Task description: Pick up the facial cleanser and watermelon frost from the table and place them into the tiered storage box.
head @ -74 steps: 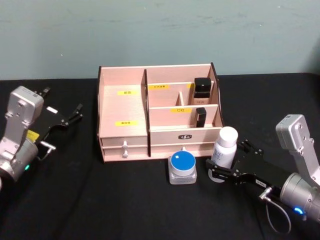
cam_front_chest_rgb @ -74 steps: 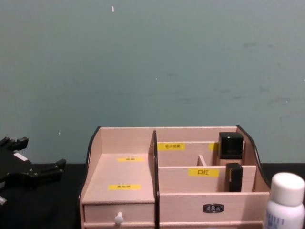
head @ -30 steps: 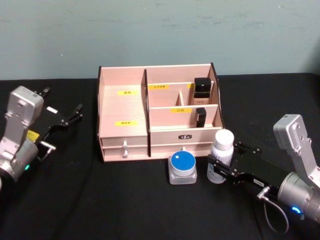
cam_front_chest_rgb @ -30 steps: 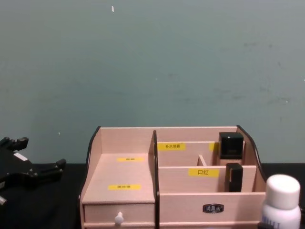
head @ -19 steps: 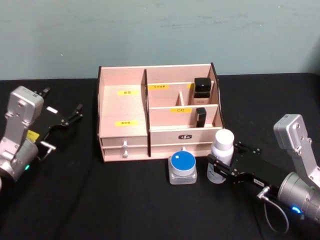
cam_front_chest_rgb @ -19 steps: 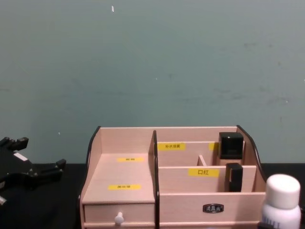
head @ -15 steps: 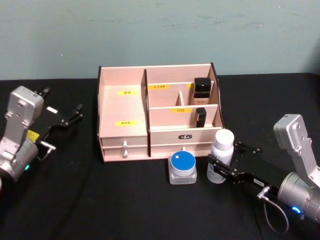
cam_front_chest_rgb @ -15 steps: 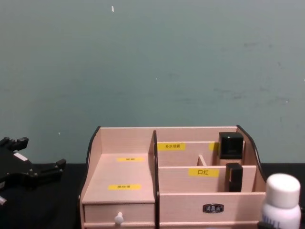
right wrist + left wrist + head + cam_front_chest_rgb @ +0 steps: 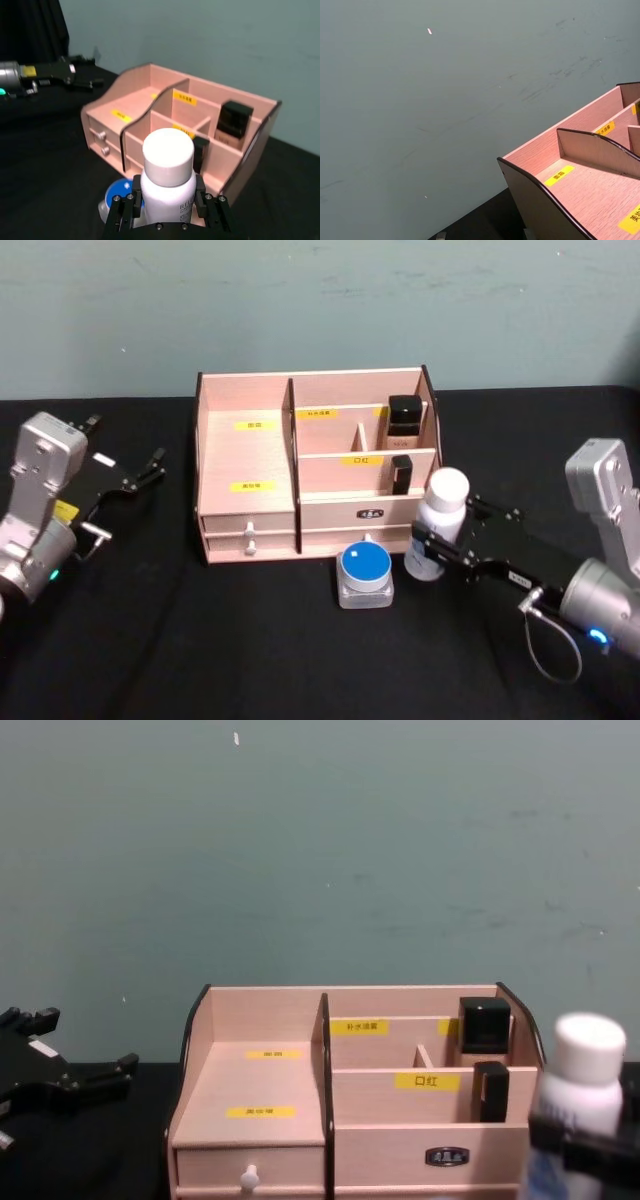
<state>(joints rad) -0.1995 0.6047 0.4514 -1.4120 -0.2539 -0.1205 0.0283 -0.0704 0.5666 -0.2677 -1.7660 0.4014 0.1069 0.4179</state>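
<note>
black cloth counter (image 9: 250, 660) across lower frame, tiered storage box (image 9: 245, 455) standing upright at centre, blue-lidded jar (image 9: 365, 566) on the cloth just below the box's right half, close to its front

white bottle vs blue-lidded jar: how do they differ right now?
The white bottle is tall and narrow; the blue-lidded jar is squat and wide. The bottle has a white cap; the jar has a blue lid. The bottle is clamped in the right pincer; the jar stands free on the table. Both are upright, in front of the tiered storage box.
</note>
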